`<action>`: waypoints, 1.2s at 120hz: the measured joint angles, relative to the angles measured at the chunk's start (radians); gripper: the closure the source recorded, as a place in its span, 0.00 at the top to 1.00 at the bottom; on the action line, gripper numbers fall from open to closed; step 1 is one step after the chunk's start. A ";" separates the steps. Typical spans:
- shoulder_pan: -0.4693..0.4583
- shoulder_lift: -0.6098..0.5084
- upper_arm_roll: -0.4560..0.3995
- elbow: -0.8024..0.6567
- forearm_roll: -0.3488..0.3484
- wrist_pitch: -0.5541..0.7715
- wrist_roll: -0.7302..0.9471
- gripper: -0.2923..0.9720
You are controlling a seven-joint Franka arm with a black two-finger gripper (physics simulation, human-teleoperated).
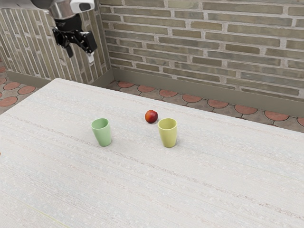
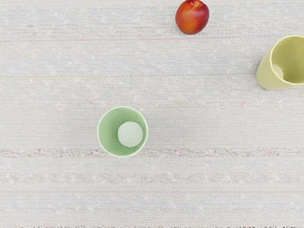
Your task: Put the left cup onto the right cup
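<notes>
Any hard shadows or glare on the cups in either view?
Exterior view: even light; the green cup and yellow cup cast only faint soft shadows on the table, no glare. Wrist view: no hot spots on the cups; a mild sheen on the red fruit; the yellow cup appears tipped outward near the frame edge, from perspective.

Pale wooden table, brick walls, terracotta scalloped floor tiles

Bright even light; faint shadows
</notes>
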 joint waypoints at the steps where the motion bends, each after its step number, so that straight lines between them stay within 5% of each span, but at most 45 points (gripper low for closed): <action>1: 0.001 0.000 -0.002 0.000 0.001 -0.001 0.001 0.75; 22: -0.008 -0.002 -0.008 -0.048 0.006 -0.009 0.012 0.75; 68: 0.177 0.126 -0.014 -0.228 -0.008 0.172 0.016 0.75; 92: 0.237 0.216 -0.041 -0.251 -0.081 0.273 -0.010 0.75; 144: 0.221 0.240 -0.136 -0.386 -0.152 0.399 -0.107 0.75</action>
